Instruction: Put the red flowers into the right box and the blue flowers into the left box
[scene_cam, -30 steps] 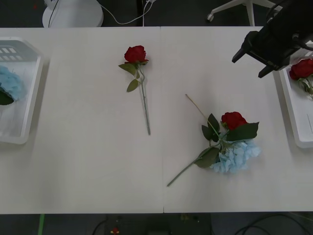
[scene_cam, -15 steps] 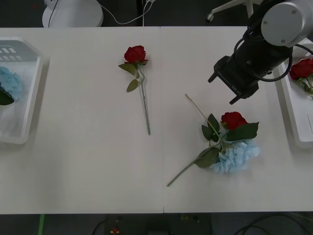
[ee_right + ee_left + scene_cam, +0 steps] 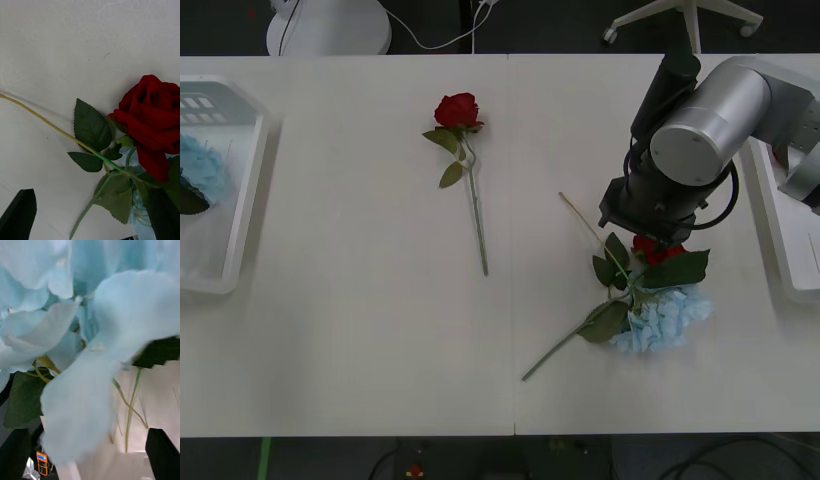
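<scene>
— Under the right hand (image 3: 642,238), what lies there?
— A red rose (image 3: 152,118), its bloom on a blue flower (image 3: 662,318) mid-surface (image 3: 360,330). Fingers (image 3: 18,213) spread wide, holding nothing.
— And the left hand?
— Over the left box (image 3: 240,210), blue petals (image 3: 93,352) pressed against its camera; its fingers are spread wide.
— Anything else?
— Another rose (image 3: 458,112) lies apart, farther left. The right box (image 3: 780,240) sits at the edge.

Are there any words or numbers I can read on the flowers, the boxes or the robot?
None can be read.
The small orange device past the blue flowers has a tiny screen, too blurred to read.
The left box and the right box carry no writing; the right gripper has small pale lettering, too blurred to read.
</scene>
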Controlling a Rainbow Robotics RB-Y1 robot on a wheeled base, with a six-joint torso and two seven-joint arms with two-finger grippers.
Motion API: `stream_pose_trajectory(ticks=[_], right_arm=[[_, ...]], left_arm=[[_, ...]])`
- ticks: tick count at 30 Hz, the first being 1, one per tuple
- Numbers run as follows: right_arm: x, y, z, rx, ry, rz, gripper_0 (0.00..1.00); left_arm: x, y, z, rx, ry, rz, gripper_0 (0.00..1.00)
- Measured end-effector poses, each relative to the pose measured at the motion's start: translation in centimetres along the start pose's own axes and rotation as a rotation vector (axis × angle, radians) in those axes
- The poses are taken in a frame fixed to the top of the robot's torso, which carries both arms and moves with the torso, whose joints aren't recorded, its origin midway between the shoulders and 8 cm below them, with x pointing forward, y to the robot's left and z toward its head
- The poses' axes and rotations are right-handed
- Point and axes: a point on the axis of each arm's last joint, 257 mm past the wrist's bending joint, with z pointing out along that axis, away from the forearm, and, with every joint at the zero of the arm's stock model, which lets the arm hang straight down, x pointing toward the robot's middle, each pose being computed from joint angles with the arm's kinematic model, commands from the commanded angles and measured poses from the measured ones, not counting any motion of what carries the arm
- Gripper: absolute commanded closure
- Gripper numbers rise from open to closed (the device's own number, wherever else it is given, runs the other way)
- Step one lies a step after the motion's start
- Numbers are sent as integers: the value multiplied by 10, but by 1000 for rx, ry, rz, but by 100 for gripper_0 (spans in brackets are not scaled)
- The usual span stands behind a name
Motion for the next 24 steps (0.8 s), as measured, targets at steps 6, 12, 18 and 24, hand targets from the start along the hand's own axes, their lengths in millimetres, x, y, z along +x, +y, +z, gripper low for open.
stream_pose_trajectory(ticks=[6,12,18,24], right_arm=[[5,-20,18,34,-16,-7,15],[12,-38,36,61,-12,4,15],[19,-45,50,49,-7,12,15],[25,-53,58,70,-27,-60,15]], left_arm=[[-36,-34,-51,154,-92,-2,0],[-89,-74,-99,268,-254,0,0],[-130,-128,-123,397,-270,-354,0],[-137,-213,-97,481,-189,-344,0]])
